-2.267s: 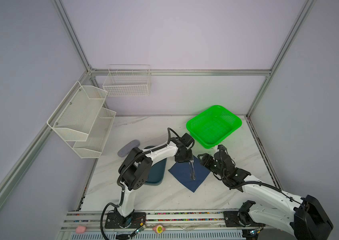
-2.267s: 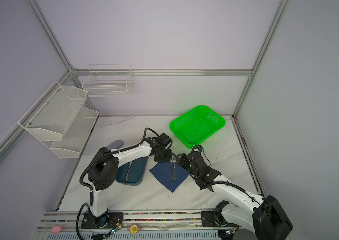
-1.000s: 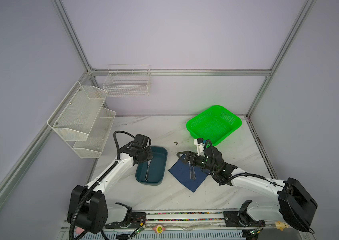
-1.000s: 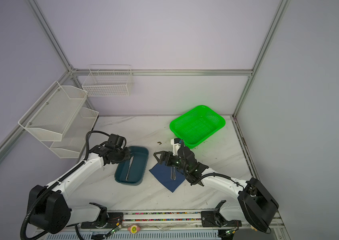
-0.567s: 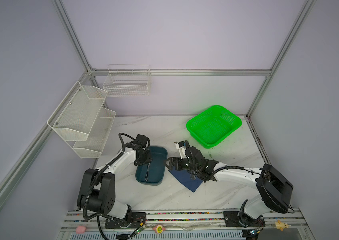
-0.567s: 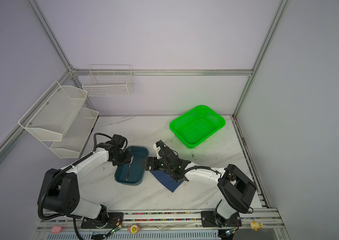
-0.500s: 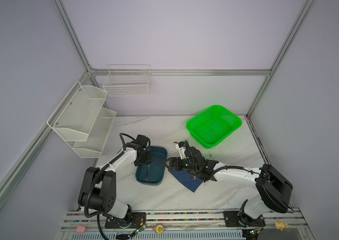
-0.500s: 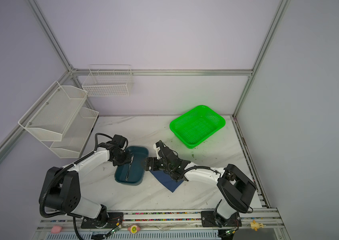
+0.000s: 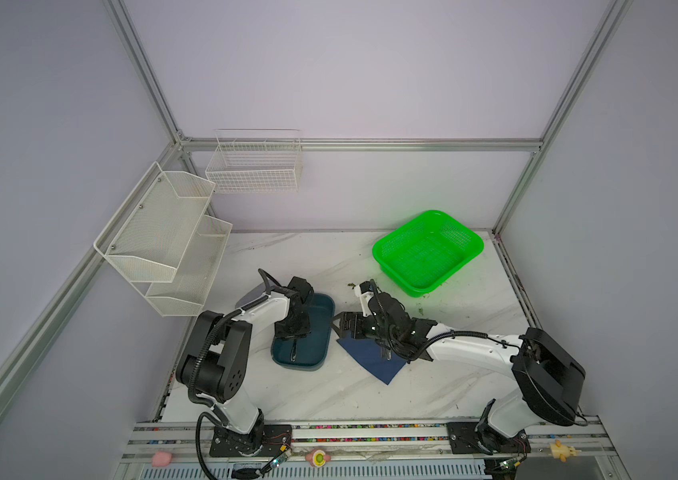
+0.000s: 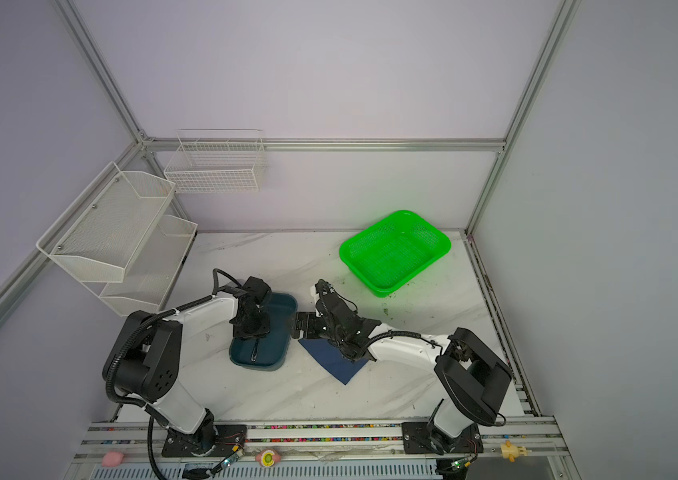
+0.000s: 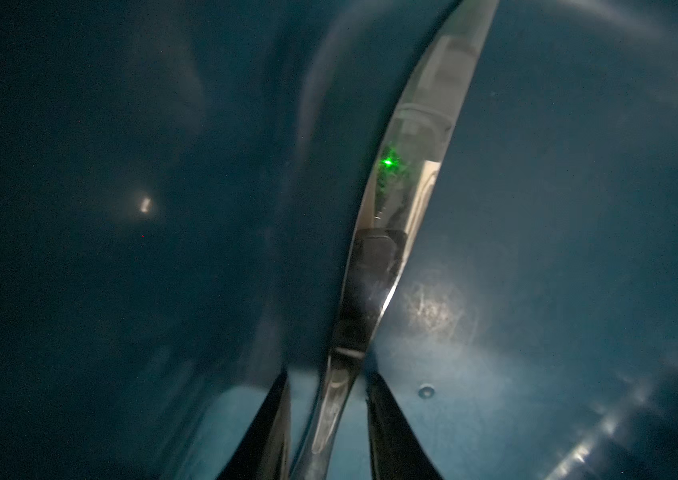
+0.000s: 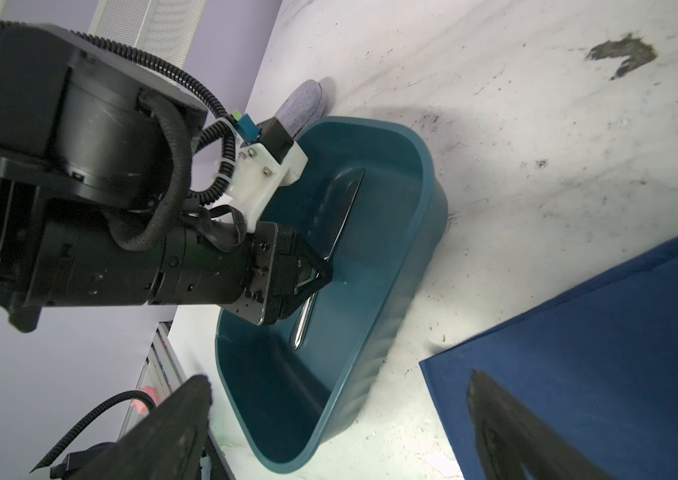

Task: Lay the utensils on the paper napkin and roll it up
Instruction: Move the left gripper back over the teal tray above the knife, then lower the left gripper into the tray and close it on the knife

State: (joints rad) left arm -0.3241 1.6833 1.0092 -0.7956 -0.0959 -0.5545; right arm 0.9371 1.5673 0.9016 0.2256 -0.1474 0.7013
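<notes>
The step in hand for me was pinching the slim shiny silver metal knife (image 11: 406, 195) out of the dark teal rectangular plastic tray (image 9: 315, 345). The tray sat lower middle in both top views, just left of the thin dark navy blue paper napkin (image 9: 368, 359).

My left tool (image 11: 327, 376) was down inside the tray, its black fingers (image 11: 389, 428) straddling the knife's handle. They were narrowly apart with a sliver of teal showing on each side, so not clamped yet as far as I could tell.

To do it well, I figured: centre over the handle, close squarely so the knife doesn't skate on that slick floor, lift straight up past the tray wall, then lay it flat on the napkin. A shiny piece (image 9: 385, 353) lay there, mostly hidden under my right arm.

My right tool (image 9: 340, 326) hung by the napkin's left corner, close to the tray's edge, spread wide and holding nothing. I'd want it out of the carry path.
</notes>
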